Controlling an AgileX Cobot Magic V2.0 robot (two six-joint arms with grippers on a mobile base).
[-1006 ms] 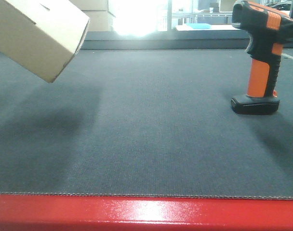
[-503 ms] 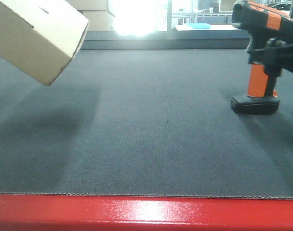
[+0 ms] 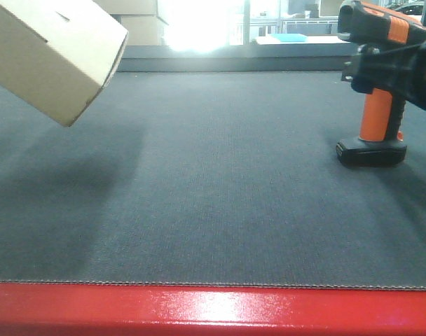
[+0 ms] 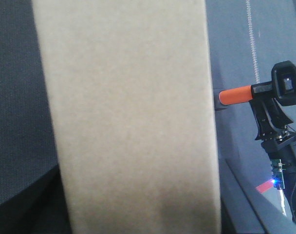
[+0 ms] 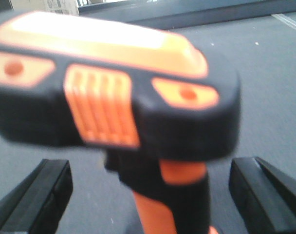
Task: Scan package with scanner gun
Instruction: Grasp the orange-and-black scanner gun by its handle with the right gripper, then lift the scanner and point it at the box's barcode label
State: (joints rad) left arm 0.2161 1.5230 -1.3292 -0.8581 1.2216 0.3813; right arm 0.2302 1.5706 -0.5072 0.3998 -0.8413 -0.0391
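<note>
- Print shows only on a cardboard carton (image 5: 60, 6) far behind the right gripper (image 5: 153, 195), and it is too blurred to read.
- The package (image 3: 55, 56) shows plain tan faces. The front view shows a short slot cut in its upper face, and the left wrist view is almost filled by one bare side.
- The scanner gun (image 3: 376, 115) has an orange stripe along its head, a ribbed orange panel and two orange patches, each with a round dot. The close view is too blurred to make out any lettering.
- The right arm reaches in from the right edge of the front view, and its gripper is level with the neck of the scanner gun, just under the head.
- The gripper's two black fingers (image 5: 38, 195) are spread, one on each side of the orange handle. A gap of grey mat (image 3: 213, 196) shows between each finger and the handle.
- The scanner gun stands upright between those fingers, with its flat black foot on the mat below the gripper.
- The package hangs tilted above the mat, well apart from the right gripper and far to its left, with its shadow on the mat beneath it.
- The left gripper is hidden behind the package, so I cannot tell how its fingers stand.
- In the left wrist view, the scanner gun's dark window faces the camera.
</note>
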